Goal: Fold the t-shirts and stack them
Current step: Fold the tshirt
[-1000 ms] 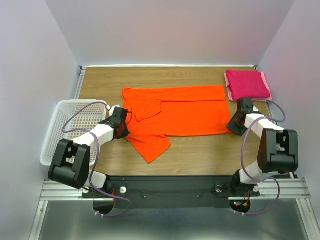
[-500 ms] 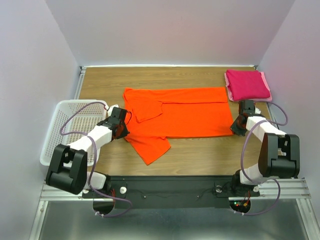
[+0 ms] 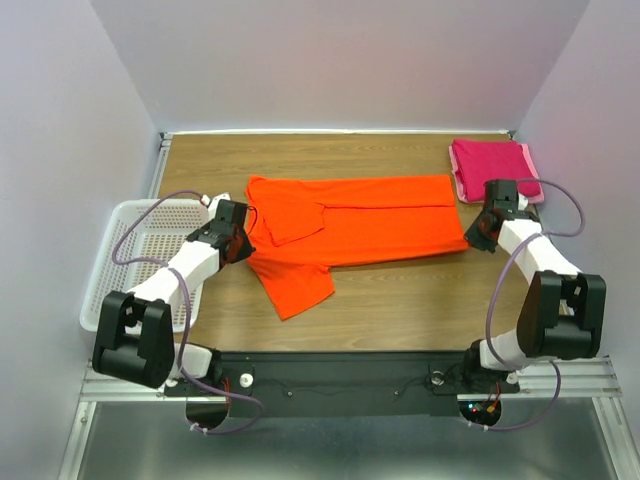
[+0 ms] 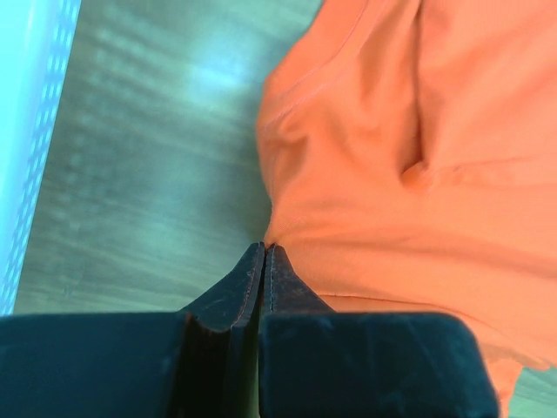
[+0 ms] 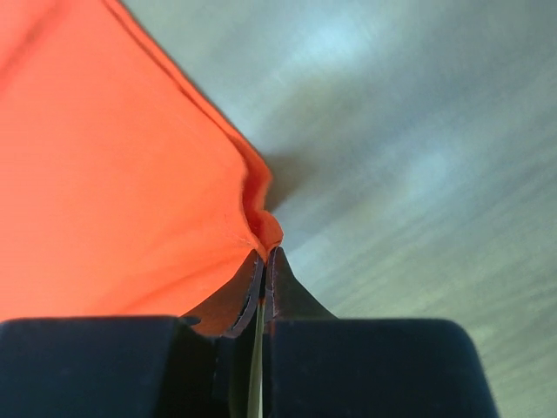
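Upper right of frame: magenta shirt (image 3: 493, 168), folded, done. Centre: orange shirt (image 3: 350, 225), partly folded, one sleeve loose at lower left. The right gripper (image 5: 264, 257) is clamped on its corner. The left gripper (image 4: 264, 254) is closed at its edge, apparently pinching cloth. Left to do: finish folds, stack.

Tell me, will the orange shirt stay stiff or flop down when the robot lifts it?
Probably floppy: the orange t-shirt wrinkles and bunches where the right gripper pinches its corner. It would likely sag between the grippers, since the left gripper holds only an edge. It looks thin, so probably light.
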### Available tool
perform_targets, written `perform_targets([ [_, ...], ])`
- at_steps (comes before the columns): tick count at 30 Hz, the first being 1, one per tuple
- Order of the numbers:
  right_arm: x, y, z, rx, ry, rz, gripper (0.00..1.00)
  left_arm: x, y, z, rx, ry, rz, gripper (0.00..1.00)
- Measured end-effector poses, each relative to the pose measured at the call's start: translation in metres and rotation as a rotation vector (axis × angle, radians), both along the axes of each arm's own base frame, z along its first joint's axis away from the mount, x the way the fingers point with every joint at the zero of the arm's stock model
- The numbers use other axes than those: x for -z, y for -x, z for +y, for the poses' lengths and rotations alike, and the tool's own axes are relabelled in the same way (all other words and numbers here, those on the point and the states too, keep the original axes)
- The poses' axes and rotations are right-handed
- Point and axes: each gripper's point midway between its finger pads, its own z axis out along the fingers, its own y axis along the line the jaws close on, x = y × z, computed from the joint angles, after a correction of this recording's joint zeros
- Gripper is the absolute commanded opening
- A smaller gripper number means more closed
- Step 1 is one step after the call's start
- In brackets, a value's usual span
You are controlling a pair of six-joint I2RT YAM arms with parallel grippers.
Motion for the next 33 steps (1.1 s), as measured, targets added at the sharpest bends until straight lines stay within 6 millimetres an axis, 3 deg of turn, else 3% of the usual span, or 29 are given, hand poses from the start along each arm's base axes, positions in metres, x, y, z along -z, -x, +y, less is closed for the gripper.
perform_targets([
  [4, -0.010, -0.021, 0.001, -0.023, -0.007, -0.025, 0.01, -0.008, -0.016, -0.002, 0.002, -0.007, -0.012, 0.00],
  [11, 0.000, -0.035, 0.003, -0.050, -0.027, 0.021, 0.01, -0.021, -0.041, -0.002, -0.003, -0.020, -0.035, 0.00],
  [16, -0.007, -0.050, 0.004, -0.060, -0.037, 0.006, 0.01, -0.027, -0.050, -0.001, -0.004, -0.023, -0.043, 0.00],
  [23, -0.013, -0.070, 0.006, -0.069, -0.050, -0.018, 0.01, -0.021, -0.064, 0.001, -0.006, -0.034, -0.021, 0.00],
  [33, 0.020, -0.071, 0.007, -0.069, -0.070, 0.066, 0.01, -0.002, -0.075, 0.000, 0.013, -0.049, 0.020, 0.00],
])
